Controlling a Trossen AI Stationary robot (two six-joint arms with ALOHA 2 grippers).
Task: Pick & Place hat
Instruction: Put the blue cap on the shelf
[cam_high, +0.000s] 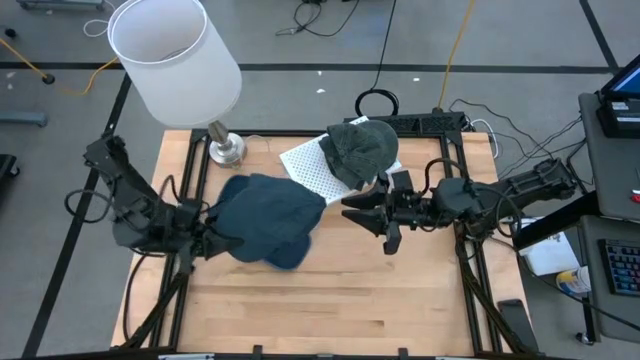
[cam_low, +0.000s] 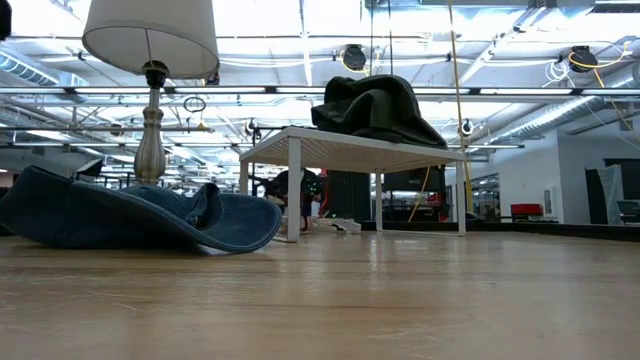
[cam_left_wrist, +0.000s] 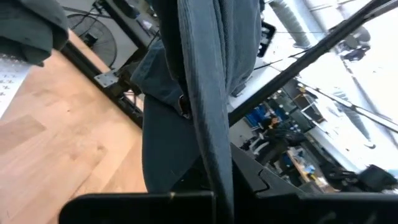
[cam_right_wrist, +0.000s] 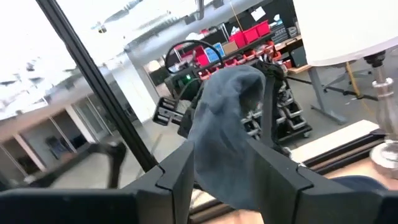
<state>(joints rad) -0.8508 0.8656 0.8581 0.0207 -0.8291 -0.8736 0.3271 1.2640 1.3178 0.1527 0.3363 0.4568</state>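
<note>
Left hand (cam_high: 212, 243) clamped on the rim of a blue denim hat (cam_high: 268, 216), which hangs in the air above another blue hat on the wooden surface (cam_high: 340, 300) beside the lamp (cam_high: 180, 62). Best kept high while carrying, since the hat hangs down. Dark green hat (cam_high: 360, 148) already atop the white perforated stand (cam_high: 305, 162). Right hand (cam_high: 366, 212) partly open, empty, just beside the stand; best kept clear.

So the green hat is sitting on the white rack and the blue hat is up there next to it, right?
Not quite. The green hat does sit on the white rack, but one blue hat is held in the air and the other lies on the wooden table, beside the lamp. The low view shows it.
</note>
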